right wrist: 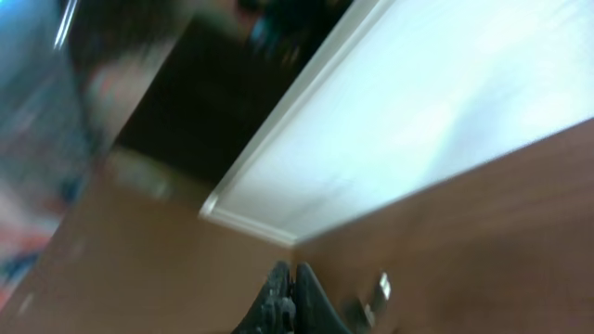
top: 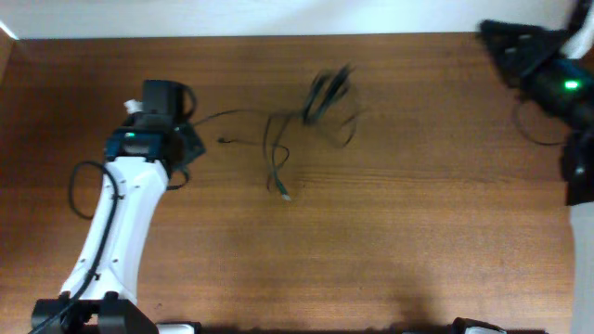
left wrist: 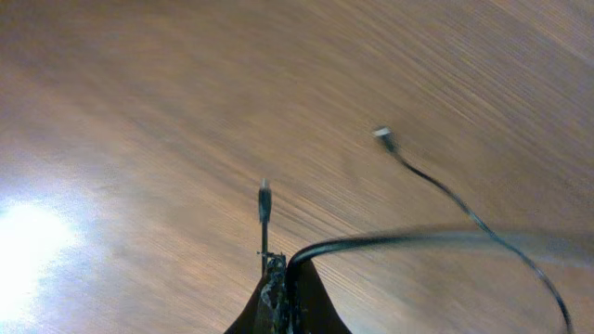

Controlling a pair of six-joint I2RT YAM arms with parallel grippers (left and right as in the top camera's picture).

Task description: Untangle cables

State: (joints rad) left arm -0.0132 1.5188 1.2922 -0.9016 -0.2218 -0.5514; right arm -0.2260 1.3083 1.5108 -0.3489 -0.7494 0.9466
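Observation:
Thin black cables [top: 316, 104] lie in a blurred tangle at the table's middle back, with one plug end [top: 285, 194] trailing toward the front. My left gripper [top: 192, 139] sits to the left of the tangle. In the left wrist view it [left wrist: 281, 271] is shut on a black cable [left wrist: 390, 239] that runs off to the right. A small plug [left wrist: 264, 199] pokes out ahead of the fingertips, and another cable's plug end [left wrist: 382, 137] lies beyond. My right gripper [top: 497, 37] is at the far right back corner, away from the cables. Its fingers [right wrist: 290, 278] are shut with nothing seen between them.
The wooden table [top: 418, 232] stretches to a white wall [right wrist: 445, 102] at the back. A small blurred silvery piece [right wrist: 380, 288] shows beside the right fingers. The left arm's white link [top: 121, 232] lies across the table's left front.

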